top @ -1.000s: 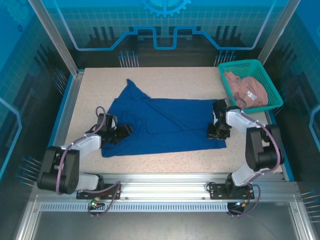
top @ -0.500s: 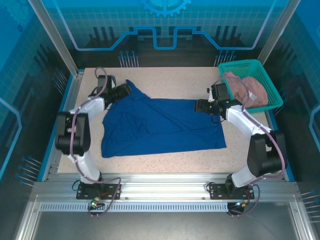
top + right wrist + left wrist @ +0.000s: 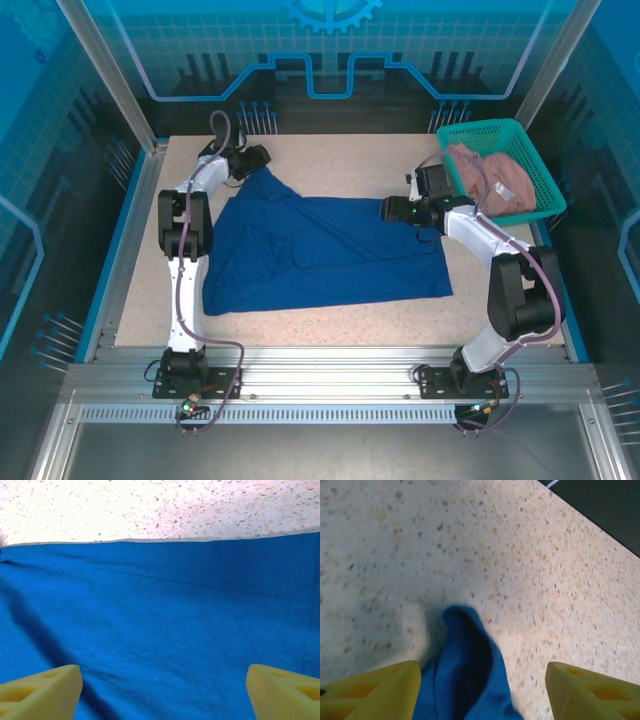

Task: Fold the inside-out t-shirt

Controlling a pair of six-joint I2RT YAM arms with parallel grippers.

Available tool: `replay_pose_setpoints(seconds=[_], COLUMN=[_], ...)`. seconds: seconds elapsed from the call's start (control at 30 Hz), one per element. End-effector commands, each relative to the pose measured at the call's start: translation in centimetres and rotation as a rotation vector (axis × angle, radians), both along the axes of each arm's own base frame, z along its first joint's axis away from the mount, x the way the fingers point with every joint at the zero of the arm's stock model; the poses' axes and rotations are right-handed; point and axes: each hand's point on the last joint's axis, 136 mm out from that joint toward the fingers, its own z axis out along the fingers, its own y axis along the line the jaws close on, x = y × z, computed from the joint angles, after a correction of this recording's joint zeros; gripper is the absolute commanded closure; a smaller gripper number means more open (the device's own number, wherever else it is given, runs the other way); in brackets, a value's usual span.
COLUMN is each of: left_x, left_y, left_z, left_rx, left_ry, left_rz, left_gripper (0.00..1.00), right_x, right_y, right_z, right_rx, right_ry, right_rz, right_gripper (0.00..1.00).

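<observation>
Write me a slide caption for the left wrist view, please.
Open left end effector poised over a bunched tip of the blue t-shirt on the speckled table.

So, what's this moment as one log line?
t-shirt: spread | left end effector: open at its tip | right end effector: open above it

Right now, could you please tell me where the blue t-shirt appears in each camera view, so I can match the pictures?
Top external: the t-shirt lies spread out mid-picture.
Left wrist: a pointed tip of the t-shirt at bottom centre.
Right wrist: the t-shirt covers the lower three-quarters.
Shared landmark: the speckled table top bordering the cloth.
</observation>
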Motion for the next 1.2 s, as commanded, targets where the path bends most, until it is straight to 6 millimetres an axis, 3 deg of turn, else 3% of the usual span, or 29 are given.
replay_pose_setpoints(seconds=[0.0, 0.17, 0.33, 0.57, 0.7, 0.87, 1.17], left_x=[-0.4, 0.9, 2.1, 2.7, 3.0, 3.1, 3.3], left_y=[-0.1, 0.2, 0.7, 0.7, 0.7, 0.6, 0.3], left_z=[-1.6, -3.1, -3.3, -3.0, -2.5, -1.7, 0.7], left_rx=[-0.039, -0.064, -0.117, -0.134, -0.136, -0.136, -0.151], left_ry=[0.109, 0.129, 0.104, 0.081, 0.063, 0.046, 0.002], left_rz=[0.011, 0.054, 0.089, 0.083, 0.078, 0.064, 0.04], left_gripper=[0.32, 0.36, 0.48, 0.75, 0.85, 1.0, 1.0], right_x=[0.4, 0.3, 0.7, 3.4, 5.2, 7.0, 8.6], right_y=[1.3, 2.0, 1.4, -1.9, -5.2, -7.8, -10.0], right_z=[0.1, -0.3, -0.8, -1.2, -2.8, -5.1, -7.3], right_rx=[0.018, 0.033, -0.014, -0.146, -0.232, -0.262, -0.269], right_ry=[-0.005, 0.012, 0.032, 0.073, 0.148, 0.236, 0.345], right_rz=[0.04, 0.056, 0.033, -0.123, -0.238, -0.296, -0.329], right_gripper=[0.14, 0.14, 0.14, 0.14, 0.17, 0.22, 0.26])
